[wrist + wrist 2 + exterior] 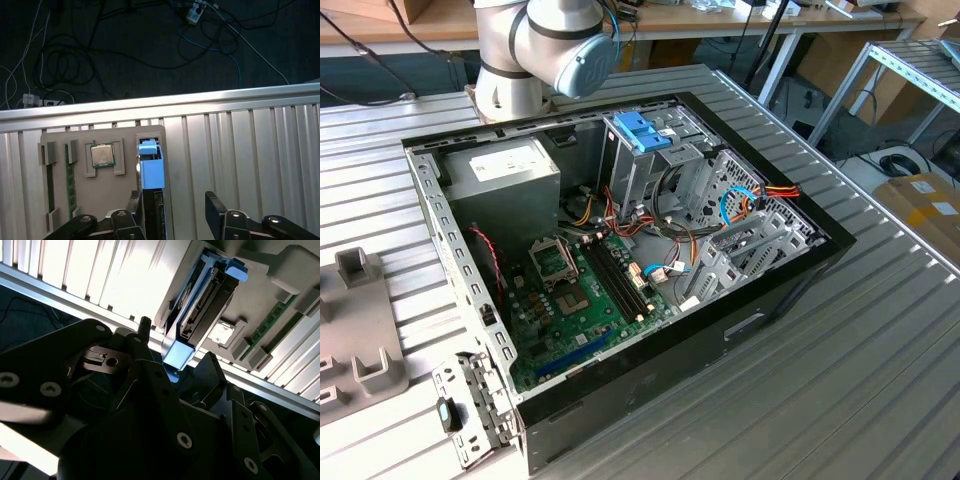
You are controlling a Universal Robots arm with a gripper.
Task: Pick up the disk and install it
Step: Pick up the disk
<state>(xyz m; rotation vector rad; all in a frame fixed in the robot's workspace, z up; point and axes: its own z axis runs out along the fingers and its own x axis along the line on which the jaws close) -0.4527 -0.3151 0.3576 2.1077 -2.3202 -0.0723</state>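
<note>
The disk (151,170) stands on edge in a slot of a grey holder tray (100,192), with its light-blue carrier frame facing the camera. In the second wrist view the disk (200,305) shows its dark connector edge and a blue tab. My gripper (175,205) is open and sits just above the disk. One finger (135,200) is right beside the disk and the other finger (215,205) stands well apart from it. In the second wrist view my gripper (178,345) straddles the blue tab without clamping it.
The tray (360,330) lies at the exterior view's left on the slatted metal table (840,400). It also carries a processor chip (102,155) and a memory stick (70,185). The open computer case (770,290) has a bare blue bracket (642,130) in its drive cage. Cables lie on the floor beyond the table edge.
</note>
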